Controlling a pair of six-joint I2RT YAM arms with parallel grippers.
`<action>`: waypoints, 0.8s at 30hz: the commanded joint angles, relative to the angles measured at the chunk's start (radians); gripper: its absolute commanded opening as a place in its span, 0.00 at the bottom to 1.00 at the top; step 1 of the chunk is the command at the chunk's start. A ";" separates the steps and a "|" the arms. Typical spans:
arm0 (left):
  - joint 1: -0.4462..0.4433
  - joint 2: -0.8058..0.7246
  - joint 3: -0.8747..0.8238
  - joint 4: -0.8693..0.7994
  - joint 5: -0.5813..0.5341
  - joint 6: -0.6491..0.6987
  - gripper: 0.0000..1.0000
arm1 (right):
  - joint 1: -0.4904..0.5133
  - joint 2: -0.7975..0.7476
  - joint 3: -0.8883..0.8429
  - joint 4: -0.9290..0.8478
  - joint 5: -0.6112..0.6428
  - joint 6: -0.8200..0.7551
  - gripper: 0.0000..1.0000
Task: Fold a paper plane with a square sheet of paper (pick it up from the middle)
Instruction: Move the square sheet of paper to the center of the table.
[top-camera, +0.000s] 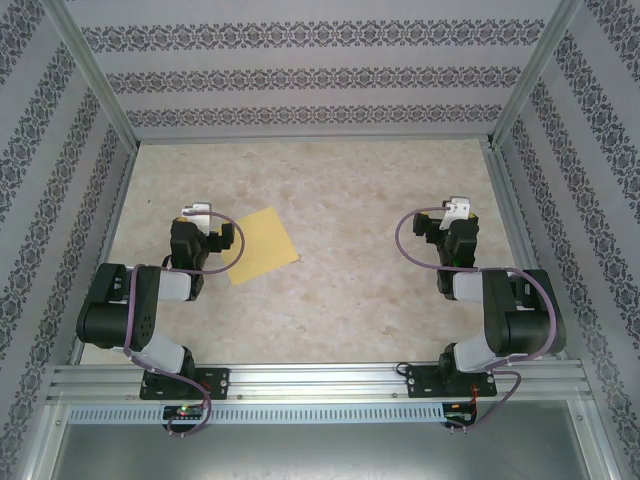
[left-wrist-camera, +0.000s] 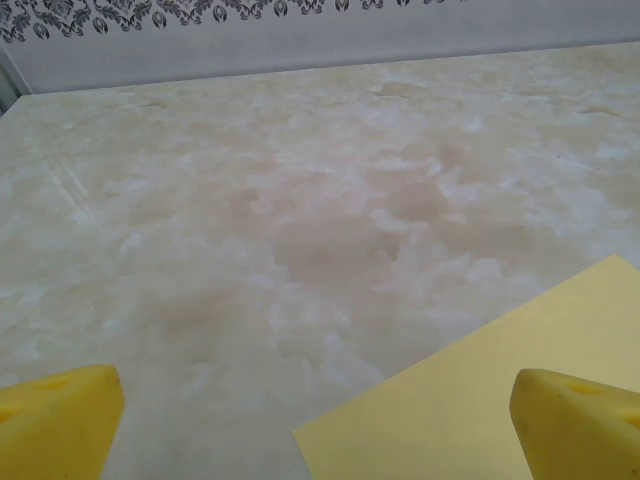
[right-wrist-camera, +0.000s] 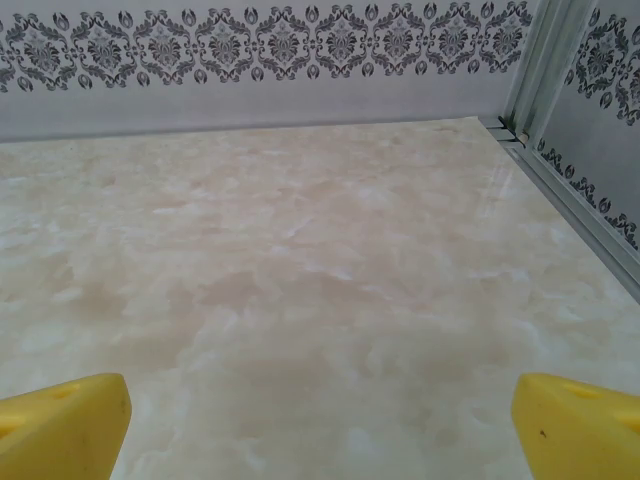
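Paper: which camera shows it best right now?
Top external: it shows nearly the whole paper lying flat on the table. Left wrist cuts the paper off at the frame edge, with two corners showing.

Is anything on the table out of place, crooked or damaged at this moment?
Nothing looks damaged or spilled. The square sheet of paper lies flat and unfolded on the table, only turned askew to its edges, left of centre.
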 joint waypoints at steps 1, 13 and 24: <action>-0.008 0.003 0.016 0.022 0.018 0.013 1.00 | -0.005 -0.004 0.017 0.013 -0.014 0.005 0.98; -0.008 0.003 0.017 0.023 0.018 0.012 1.00 | -0.006 -0.003 0.018 0.013 -0.014 0.006 0.98; -0.008 0.003 0.016 0.023 0.019 0.013 1.00 | -0.006 -0.005 0.014 0.017 -0.017 0.007 0.98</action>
